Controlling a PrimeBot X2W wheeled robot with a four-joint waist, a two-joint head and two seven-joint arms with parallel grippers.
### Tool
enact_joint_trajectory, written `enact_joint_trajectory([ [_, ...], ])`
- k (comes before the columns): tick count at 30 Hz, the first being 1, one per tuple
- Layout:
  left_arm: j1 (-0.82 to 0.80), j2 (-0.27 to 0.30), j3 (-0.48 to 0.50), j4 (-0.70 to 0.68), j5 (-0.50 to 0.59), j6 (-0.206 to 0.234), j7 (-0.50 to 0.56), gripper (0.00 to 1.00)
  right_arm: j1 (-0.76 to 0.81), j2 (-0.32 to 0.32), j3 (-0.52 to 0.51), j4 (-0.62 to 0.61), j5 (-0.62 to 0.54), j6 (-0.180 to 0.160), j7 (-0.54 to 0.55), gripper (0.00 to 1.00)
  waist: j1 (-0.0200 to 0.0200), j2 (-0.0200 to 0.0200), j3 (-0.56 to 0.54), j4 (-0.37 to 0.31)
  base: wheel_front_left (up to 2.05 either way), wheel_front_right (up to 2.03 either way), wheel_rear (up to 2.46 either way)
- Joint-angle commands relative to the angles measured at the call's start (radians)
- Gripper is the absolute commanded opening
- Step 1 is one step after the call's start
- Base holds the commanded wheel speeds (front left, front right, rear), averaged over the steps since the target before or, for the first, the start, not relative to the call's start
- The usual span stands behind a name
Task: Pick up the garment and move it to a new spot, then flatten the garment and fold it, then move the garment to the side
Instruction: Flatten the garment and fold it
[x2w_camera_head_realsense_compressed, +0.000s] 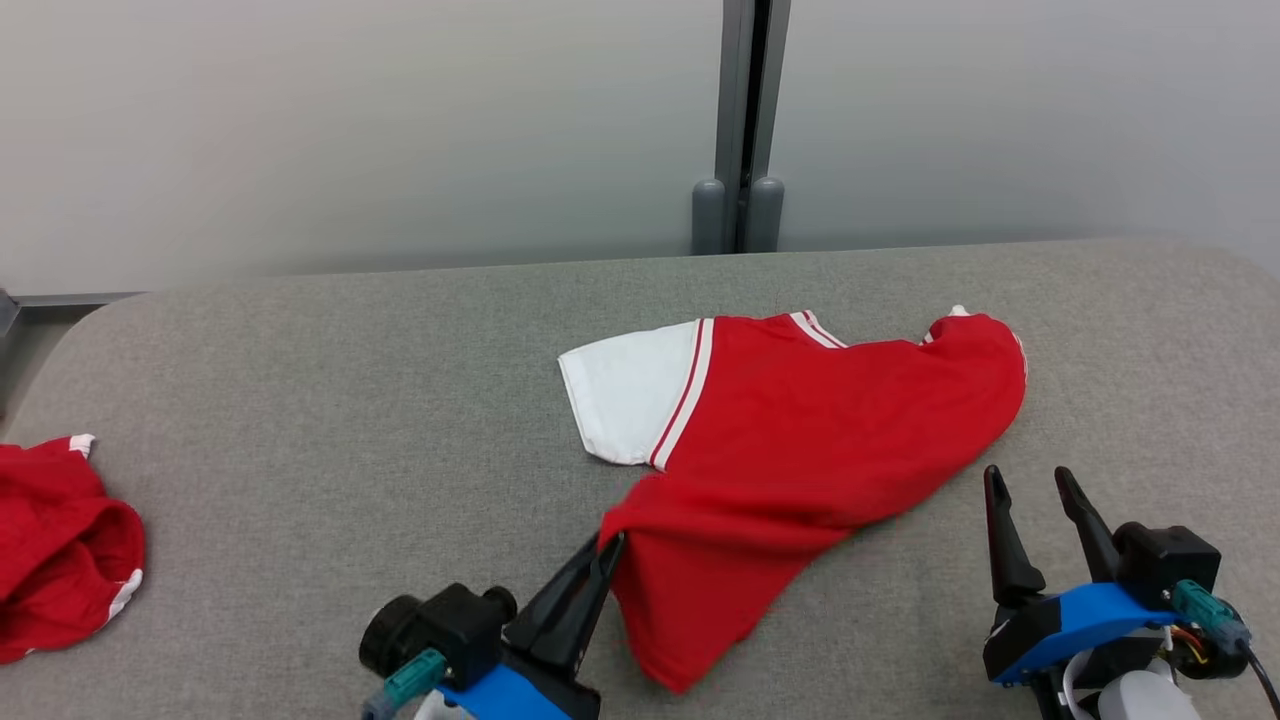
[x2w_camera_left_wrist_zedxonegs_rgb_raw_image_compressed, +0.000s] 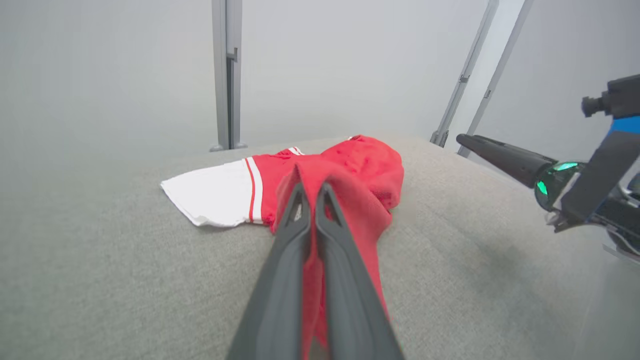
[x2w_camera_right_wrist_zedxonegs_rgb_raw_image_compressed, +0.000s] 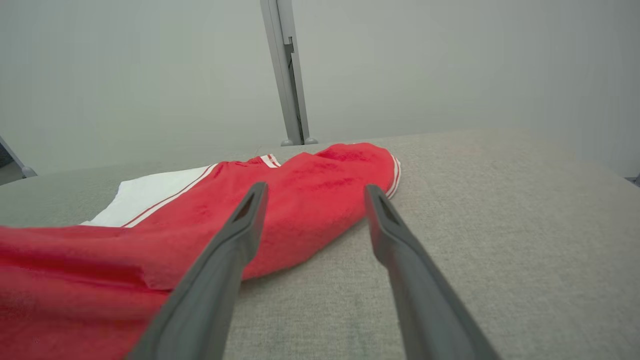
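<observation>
Grasp step, likely the lift to a new spot. The left tool (x2w_camera_head_realsense_compressed: 608, 540) is pinched tight on the near-left edge of the garment (x2w_camera_head_realsense_compressed: 800, 430), with red cloth bunched between the fingers in the left wrist view. The right tool (x2w_camera_head_realsense_compressed: 1027, 472) has jaws wide and holds nothing. To do this well: keep the left pinch firm and bring the right tool forward and inward to the near-right edge. Take one layer if possible, then raise both together so the cloth hangs spread and does not twist. Lifting with the left alone would probably drag it into a bundle. The garment lies crumpled in the middle of the grey surface (x2w_camera_head_realsense_compressed: 300, 400), with its white sleeve (x2w_camera_head_realsense_compressed: 625, 400) pointing to the robot's left and its far end rounded over. It sits ahead of both tools, touching the left one. The right tool is just beside the near-right edge, not touching. A second red garment (x2w_camera_head_realsense_compressed: 60, 540) lies at the far left, well apart.
</observation>
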Motion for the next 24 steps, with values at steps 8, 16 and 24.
enact_joint_trajectory([
  [8, -0.119, 0.002, 0.065, -0.205, 0.1, 0.003, -0.001, 0.0, 0.02, -0.002, 0.002, 0.016, 0.022, 0.0, -0.001, 1.0, 0.0, 0.0, -0.019, 0.018, 0.0, 0.0, 0.0],
  [16, -0.244, 0.057, 0.135, -0.229, 0.124, 0.003, -0.001, 0.0, 0.026, -0.002, 0.002, 0.016, 0.038, 0.0, -0.001, 1.0, 0.0, 0.0, -0.024, 0.025, 0.0, 0.0, 0.0],
  [24, -0.363, 0.182, 0.192, 0.053, 0.056, 0.003, 0.041, 0.0, -0.015, -0.002, 0.048, 0.004, 0.061, 0.0, -0.001, 1.0, 0.0, 0.0, 0.041, -0.009, 0.0, 0.0, 0.0],
])
